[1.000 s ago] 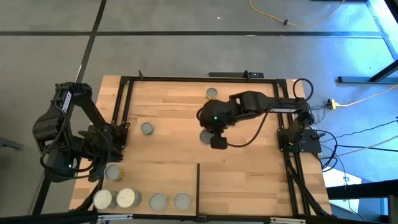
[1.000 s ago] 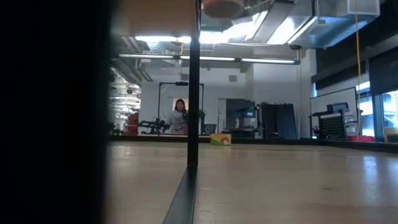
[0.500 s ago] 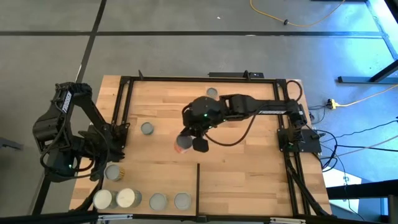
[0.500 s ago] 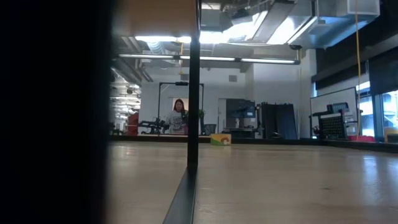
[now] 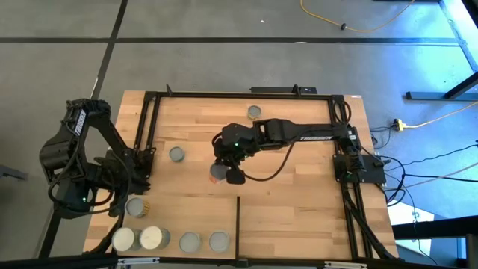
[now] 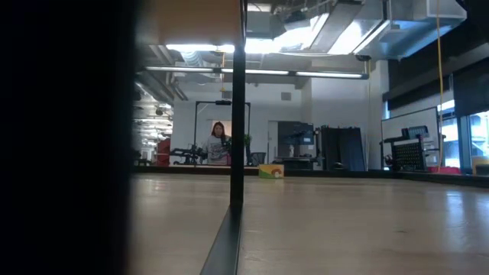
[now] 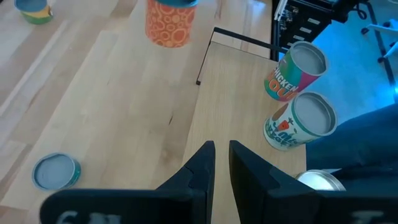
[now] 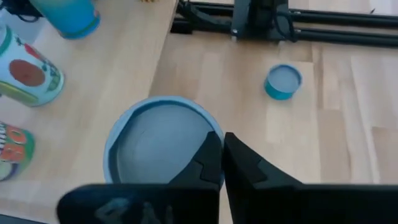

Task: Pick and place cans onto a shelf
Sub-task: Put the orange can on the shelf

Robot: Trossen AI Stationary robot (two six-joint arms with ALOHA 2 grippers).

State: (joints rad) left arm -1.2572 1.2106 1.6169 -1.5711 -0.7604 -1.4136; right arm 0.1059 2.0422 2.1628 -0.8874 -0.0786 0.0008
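- Pale planked butcher-block bench [image 5: 299, 202], framed by black rails, carrying every item listed below.
- Smooth pale plywood shelf board [image 7: 236, 112] at the bench's near-left corner, bounded by a thin black upright edge [image 5: 237, 217].
- Right gripper [image 5: 233, 173], dark, two fingers, reaching to mid-bench with the arm stretched from the right rail. In the right wrist view its fingers [image 8: 208, 163] are pressed nearly together at the rim of a round can with a grey lid and blue edge [image 8: 163, 146]; a grip on the rim is likely, though the contact itself is hidden. In the left wrist view the same can shows orange patterned sides [image 7: 168, 23] and appears clear of the bench top.
- Left gripper [image 7: 221, 163], dark, two fingers, parked at the bench's left edge near the shelf, fingers slightly parted with nothing between them.
- Small teal-sided can with silver top [image 5: 176, 154], upright on the bench, left of the right gripper and well apart from it.
- Second small silver-topped can [image 5: 255, 112], near the far rail.
- Row of four cans at the near edge: two wider with whitish tops [image 5: 123, 239] [image 5: 151, 237], two with grey tops [image 5: 190, 241] [image 5: 219, 241].
- One more can [image 5: 135, 206], just behind that row, beside the left arm.
- Person [image 6: 218, 145], standing far back in the room in the low view.
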